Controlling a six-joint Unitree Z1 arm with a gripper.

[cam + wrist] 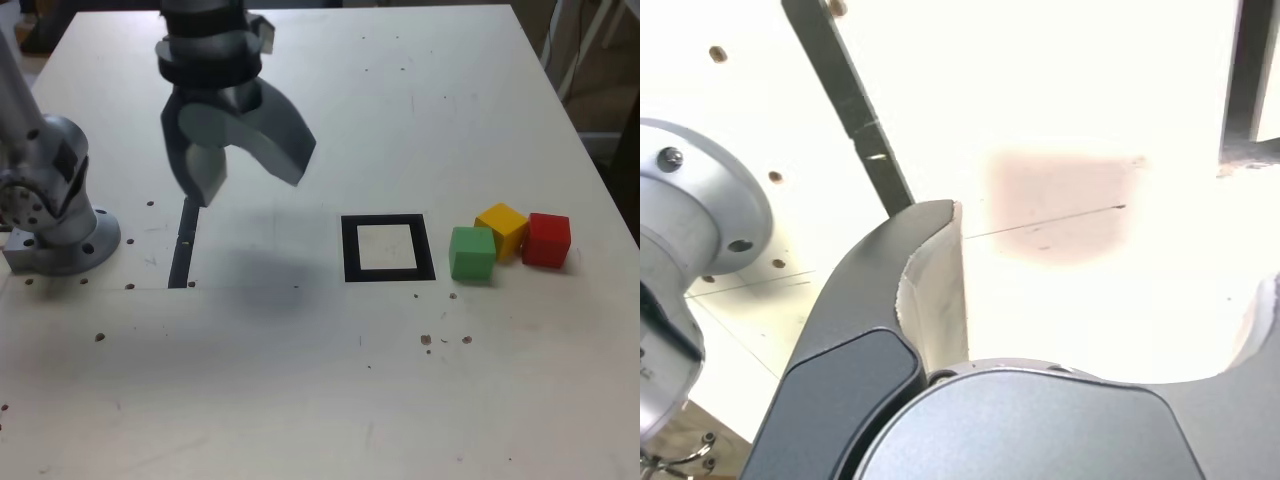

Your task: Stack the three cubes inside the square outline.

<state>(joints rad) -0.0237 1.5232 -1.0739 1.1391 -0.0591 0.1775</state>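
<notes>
Grey gripper is up in the air over the desk, fingers spread wide with nothing between them. Below it, on the exterior view's left, there's a thin black strip, and the arm's base sits further out that way. Over to the right in that view is the square outline — nothing in its white middle. Then the cubes just beside it: green cube nearest the frame, yellow cube tucked in behind, red cube on the far side. They're crammed together, so I'd start with green or red, come straight down and watch the finger clearance — wide jaws could easily nudge yellow. Centre that first one squarely, since the stack depends on it.
</notes>
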